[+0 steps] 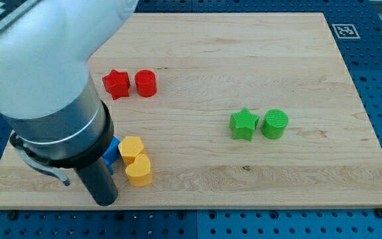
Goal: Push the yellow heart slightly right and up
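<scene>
wooden surface (197,60), pale, filling most of the view, with blue pegboard (377,93) around its edges and a black-and-white marker (344,30) at the view's top right corner

large white and grey arm body (38,73) coming in from the view's top left, narrowing into a dark rod (99,182) at the view's bottom left; no jaws on this arm, only the rod, so nothing spread or pinching to tell of

my tip (106,201) down near the surface's bottom edge, just left of the two yellow blocks and slightly below them; contact with either yellow block cannot be told

two yellow blocks touching each other at the view's lower left: an upper yellow block (131,148) and a lower yellow block (139,170), one just below and slightly right of the other; the lower of them is the yellow heart

blue block (112,151) mostly hidden behind the rod, just left of the upper yellow one, shape not clear

red star (116,83) and red cylinder (146,83) side by side, nearly touching, toward the view's upper left, well above the yellow pair

green star (243,124) and green cylinder (274,124) side by side right of centre, well apart from all the rest
</scene>
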### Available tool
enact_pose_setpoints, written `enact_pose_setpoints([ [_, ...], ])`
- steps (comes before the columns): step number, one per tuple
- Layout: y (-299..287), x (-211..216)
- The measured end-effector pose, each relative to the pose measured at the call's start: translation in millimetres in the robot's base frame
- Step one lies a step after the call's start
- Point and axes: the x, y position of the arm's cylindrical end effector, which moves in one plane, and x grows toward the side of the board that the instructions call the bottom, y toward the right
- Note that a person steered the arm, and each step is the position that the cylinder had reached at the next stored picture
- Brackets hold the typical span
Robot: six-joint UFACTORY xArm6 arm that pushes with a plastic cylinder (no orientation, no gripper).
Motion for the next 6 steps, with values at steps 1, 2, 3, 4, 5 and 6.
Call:
enact_pose_setpoints([
  [1, 1.1, -0.3],
  [2, 11.2, -9.2],
  [3, 33.4, -21.9],
  [4, 65.8, -28.9],
  [5, 86.6, -37.1],
  [6, 91.3, -48.0],
])
